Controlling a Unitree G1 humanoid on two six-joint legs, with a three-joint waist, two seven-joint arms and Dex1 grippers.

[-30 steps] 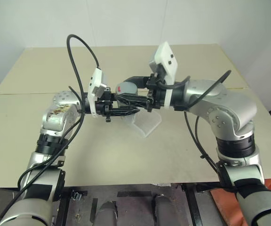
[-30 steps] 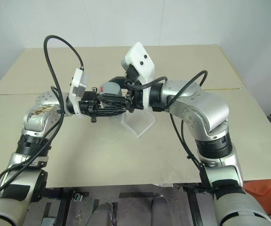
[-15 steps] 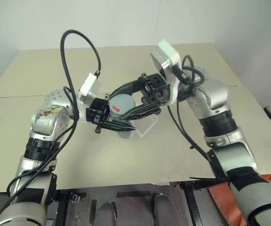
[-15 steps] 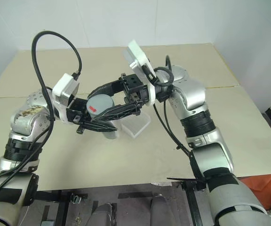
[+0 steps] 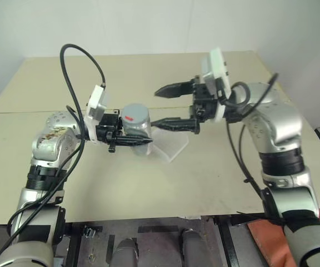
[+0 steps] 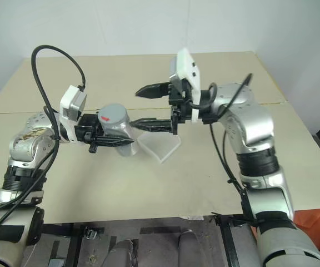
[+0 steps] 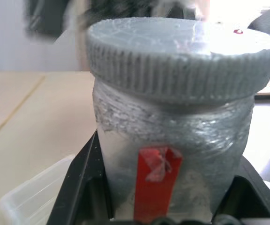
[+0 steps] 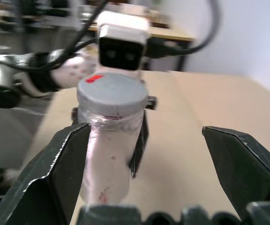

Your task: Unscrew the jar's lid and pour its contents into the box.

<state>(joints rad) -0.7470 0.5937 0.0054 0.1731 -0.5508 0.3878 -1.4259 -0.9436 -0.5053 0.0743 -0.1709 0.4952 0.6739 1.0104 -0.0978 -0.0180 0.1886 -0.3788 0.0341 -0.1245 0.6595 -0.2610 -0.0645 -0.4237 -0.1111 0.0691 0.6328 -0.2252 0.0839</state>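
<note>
1. A beige table (image 5: pixel 215 183) runs across the frame in front of a plain white wall, with a seam crossing it at about mid-height.
2. Left of centre, the left gripper (image 5: pixel 128 134) points toward the right of the frame, its jaws clenched around the jar (image 5: pixel 136 129), which it holds upright above the table.
3. The lid (image 5: pixel 133 113), grey with a ribbed edge and a small red mark on top, sits on the jar; a red strip runs down the jar's wrapped side in the left wrist view.
4. The box (image 5: pixel 173 146), clear plastic, lies on the table at the centre of the frame, just right of and below the jar.
5. The right gripper (image 5: pixel 168 105) reaches in from the right, pointing left, jaws released and spread wide; the lower finger's tip is just beside the jar, the upper one well above it.
6. I cannot make out the contents through the jar's wall.
</note>
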